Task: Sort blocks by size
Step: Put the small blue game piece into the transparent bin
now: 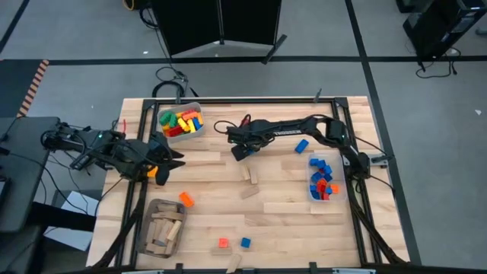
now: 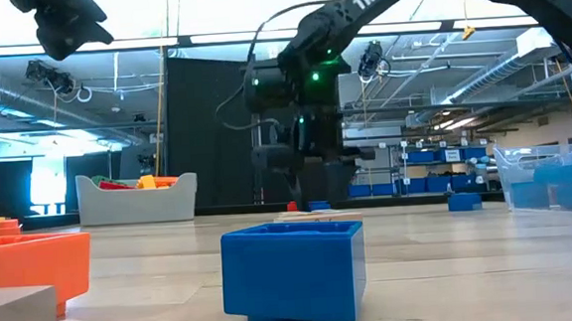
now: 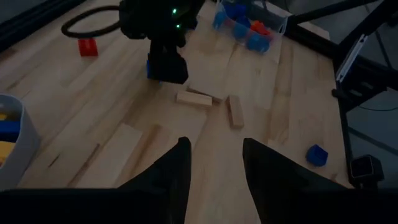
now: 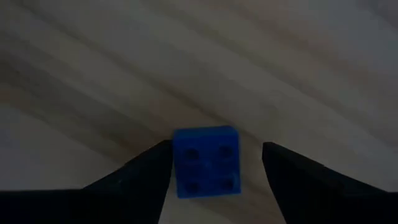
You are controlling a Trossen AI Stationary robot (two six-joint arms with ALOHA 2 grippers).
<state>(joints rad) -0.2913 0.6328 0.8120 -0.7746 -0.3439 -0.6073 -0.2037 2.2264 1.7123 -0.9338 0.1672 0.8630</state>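
Observation:
A small blue block [image 4: 206, 160] with four studs lies flat on the wooden table, also seen as a blue block [image 3: 151, 70] in the left wrist view. My right gripper [image 4: 216, 149] hangs over it near the table's middle [image 1: 242, 150], pointing down and open, one finger on each side of the block. My left gripper [image 3: 216, 146] is at the table's left [image 1: 176, 157], open, held above the table with nothing between its fingers. My right gripper has one finger [image 4: 155, 163] right beside the blue block's side [image 4: 176, 163]; whether it touches, I cannot tell. The other finger stands clear of the block. The block lies on the table with its studs up.
A bin [image 1: 181, 122] of yellow, red and green blocks stands far left, a clear bin [image 1: 323, 179] of blue and red blocks right, a grey bin [image 1: 161, 227] of wooden pieces near left. Loose orange [image 1: 186, 199], red [image 1: 223, 243] and blue [image 1: 246, 243] blocks and wooden pieces [image 1: 247, 173] lie about.

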